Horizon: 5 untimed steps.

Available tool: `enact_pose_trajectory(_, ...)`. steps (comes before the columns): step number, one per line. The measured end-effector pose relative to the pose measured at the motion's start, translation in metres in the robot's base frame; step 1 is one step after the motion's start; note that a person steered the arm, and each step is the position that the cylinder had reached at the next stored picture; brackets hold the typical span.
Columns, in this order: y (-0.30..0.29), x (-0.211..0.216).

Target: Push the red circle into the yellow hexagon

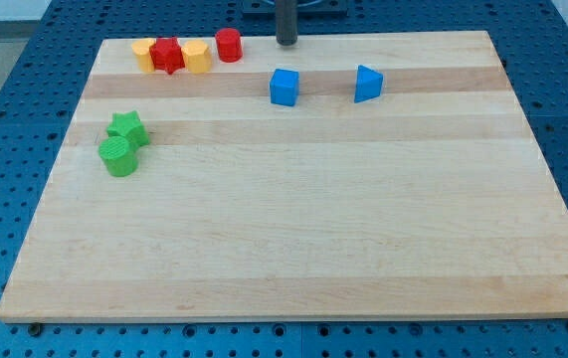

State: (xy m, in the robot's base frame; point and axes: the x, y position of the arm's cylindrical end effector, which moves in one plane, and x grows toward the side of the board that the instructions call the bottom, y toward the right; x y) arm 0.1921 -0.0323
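The red circle (228, 45), a short cylinder, stands near the board's top edge at the view's upper left. Just to its left, very close or touching, is a yellow block (197, 58) that looks like the hexagon. Left of that come a red star (167, 56) and another yellow block (144, 54) whose shape I cannot make out; these three sit in a tight row. My tip (285, 44) rests on the board's top edge, to the right of the red circle with a clear gap between them.
A blue cube (284, 87) lies just below my tip, and a blue triangular block (367, 84) lies to its right. A green star (126, 127) and a green circle (117, 156) touch each other at the left side. The wooden board (293, 249) sits on a blue perforated table.
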Motion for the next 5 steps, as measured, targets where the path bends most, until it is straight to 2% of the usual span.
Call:
enact_pose_trajectory(3, -0.116, -0.001)
enact_pose_trajectory(4, -0.143, -0.001)
enact_pose_trajectory(5, -0.137, 0.001)
